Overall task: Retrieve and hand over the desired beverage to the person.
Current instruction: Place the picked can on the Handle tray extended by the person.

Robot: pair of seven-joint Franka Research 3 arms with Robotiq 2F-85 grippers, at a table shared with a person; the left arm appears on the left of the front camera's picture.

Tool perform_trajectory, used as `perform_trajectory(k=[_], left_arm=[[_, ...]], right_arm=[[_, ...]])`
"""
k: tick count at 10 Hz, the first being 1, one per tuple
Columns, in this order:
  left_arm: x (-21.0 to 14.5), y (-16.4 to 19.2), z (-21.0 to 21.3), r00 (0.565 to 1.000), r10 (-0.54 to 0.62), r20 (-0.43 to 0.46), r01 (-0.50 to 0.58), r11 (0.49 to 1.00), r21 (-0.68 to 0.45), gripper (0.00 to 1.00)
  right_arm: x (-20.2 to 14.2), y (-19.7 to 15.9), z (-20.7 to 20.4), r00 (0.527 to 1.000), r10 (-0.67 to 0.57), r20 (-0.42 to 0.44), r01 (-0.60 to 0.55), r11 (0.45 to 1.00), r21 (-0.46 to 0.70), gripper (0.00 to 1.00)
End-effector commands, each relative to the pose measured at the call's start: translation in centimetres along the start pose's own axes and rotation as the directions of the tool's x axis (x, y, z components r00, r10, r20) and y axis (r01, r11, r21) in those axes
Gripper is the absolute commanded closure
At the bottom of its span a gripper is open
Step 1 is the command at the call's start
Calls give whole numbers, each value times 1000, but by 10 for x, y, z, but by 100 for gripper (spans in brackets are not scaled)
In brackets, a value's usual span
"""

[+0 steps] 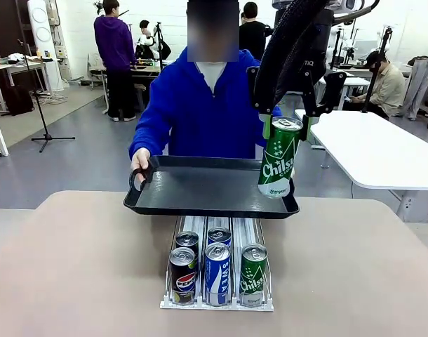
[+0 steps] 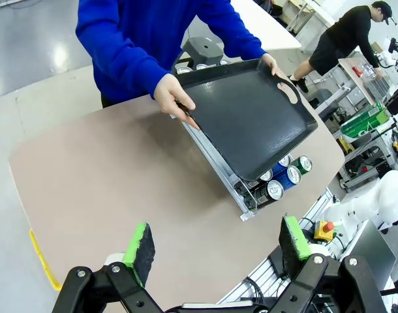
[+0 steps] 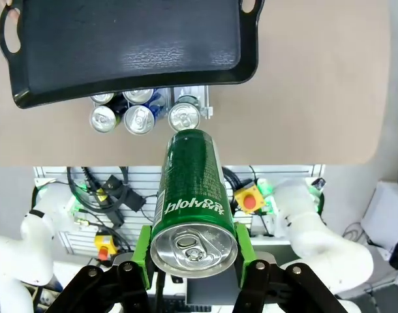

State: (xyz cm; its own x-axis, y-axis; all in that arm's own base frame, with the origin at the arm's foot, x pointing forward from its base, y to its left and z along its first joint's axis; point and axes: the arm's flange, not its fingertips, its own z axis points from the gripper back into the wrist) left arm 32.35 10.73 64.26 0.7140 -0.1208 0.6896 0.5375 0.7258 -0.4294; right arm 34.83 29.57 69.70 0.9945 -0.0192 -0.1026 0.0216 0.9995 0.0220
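My right gripper (image 1: 285,128) is shut on the top of a green Chilsung can (image 1: 278,158), which hangs upright over the right end of a black tray (image 1: 200,193). The person (image 1: 200,105) in a blue hoodie holds that tray out above the can rack. In the right wrist view the green can (image 3: 189,189) sits between my green pads (image 3: 142,257), with the tray (image 3: 121,45) beyond it. My left gripper (image 2: 215,251) stands open high above the table, looking down on the tray (image 2: 251,117) and the person's hand (image 2: 173,94).
A white rack (image 1: 217,303) near the table's front holds several cans, with a Pepsi can (image 1: 183,274), a blue can (image 1: 217,270) and a green can (image 1: 253,274) at the front. A white table (image 1: 382,151) stands at the right. Other people work in the background.
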Motion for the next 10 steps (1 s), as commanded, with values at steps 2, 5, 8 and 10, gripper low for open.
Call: perform_trajectory(k=[2,5,8,10], left_arm=[[1,2,2,1000,-21,12,21,1000,-13,0],[1,2,2,1000,-21,12,21,1000,-13,0],[1,2,2,1000,-21,12,21,1000,-13,0],[1,2,2,1000,-21,12,21,1000,-13,0]], right_arm=[[-5,-2,-4,1000,-15,13,14,1000,18,100],[-5,-2,-4,1000,-15,13,14,1000,18,100],[-5,-2,-4,1000,-15,13,14,1000,18,100],[-5,-2,-4,1000,-15,13,14,1000,18,100]])
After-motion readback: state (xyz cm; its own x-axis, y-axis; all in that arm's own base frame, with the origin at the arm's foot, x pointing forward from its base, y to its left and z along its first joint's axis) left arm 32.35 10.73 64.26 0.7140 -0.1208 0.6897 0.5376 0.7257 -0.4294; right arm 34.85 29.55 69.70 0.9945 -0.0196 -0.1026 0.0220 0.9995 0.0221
